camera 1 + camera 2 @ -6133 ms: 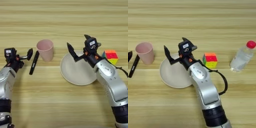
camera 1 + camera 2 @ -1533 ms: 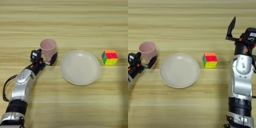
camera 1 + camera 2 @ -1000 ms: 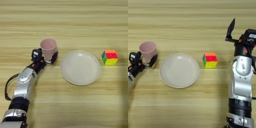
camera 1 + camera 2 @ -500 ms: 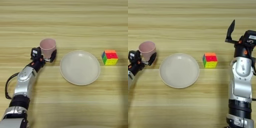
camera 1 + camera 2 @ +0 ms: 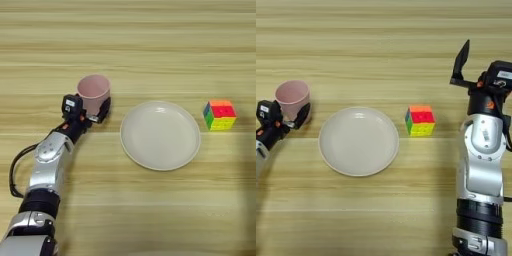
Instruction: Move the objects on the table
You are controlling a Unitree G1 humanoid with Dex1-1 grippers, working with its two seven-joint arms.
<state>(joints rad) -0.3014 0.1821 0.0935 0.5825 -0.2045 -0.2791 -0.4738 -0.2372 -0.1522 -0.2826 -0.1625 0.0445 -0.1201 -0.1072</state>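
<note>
Left claw sits spread at the cup's near base on the desk's left. Cup looks light, tippy and smooth, so grip low. Right claw is raised and open, right of the cube.

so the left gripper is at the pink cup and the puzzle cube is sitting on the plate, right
Not quite. The left gripper is at the pink cup, but the puzzle cube sits on the table, to the right of the plate and apart from it, as the left eye view shows.

Silver-grey arm shells, black joints, black-fingered left end effector, thin black cable.
</note>
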